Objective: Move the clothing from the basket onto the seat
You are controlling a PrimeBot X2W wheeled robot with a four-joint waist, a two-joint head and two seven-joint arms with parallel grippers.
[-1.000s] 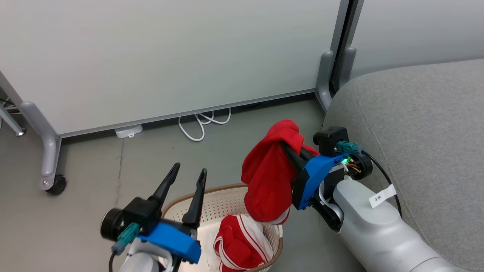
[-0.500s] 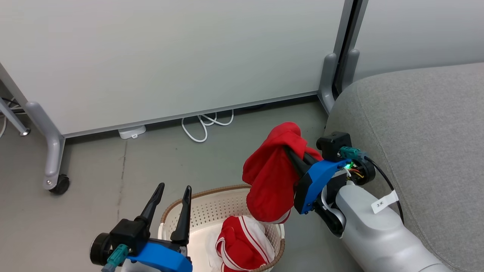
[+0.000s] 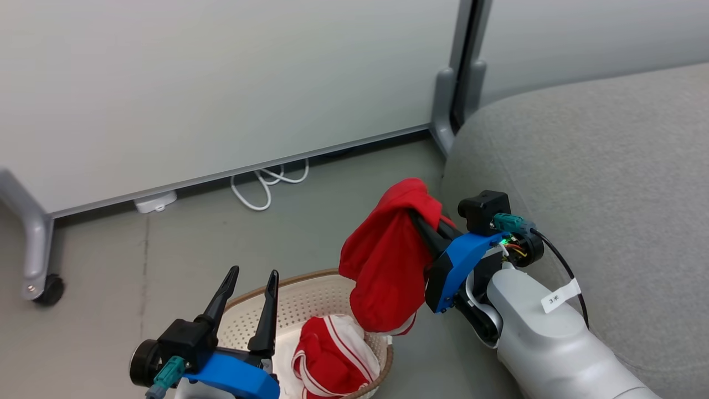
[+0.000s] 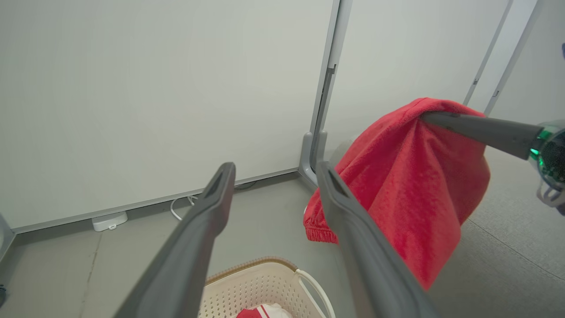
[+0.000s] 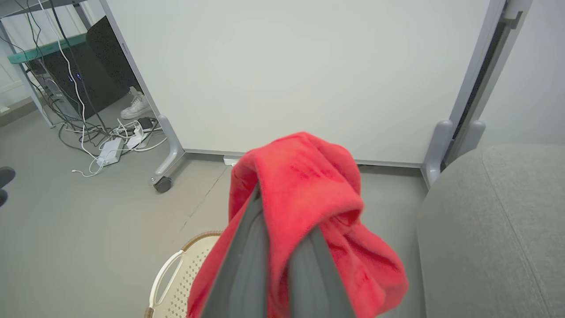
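Head view: grey floor (image 3: 166, 260), partition (image 3: 221, 83); right gripper (image 3: 419, 217) clamps red garment (image 3: 382, 266), left gripper (image 3: 253, 272) released.

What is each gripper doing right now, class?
Left gripper: open, holding nothing.
Right gripper: shut on the plain red garment.

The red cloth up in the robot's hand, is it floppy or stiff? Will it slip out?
Probably floppy: the red cloth sags in folds on both sides of the shut right hand. Likely light, since a pinch at its top carries it all. It looks fuzzy, so it should not slip easily, though it might swing.
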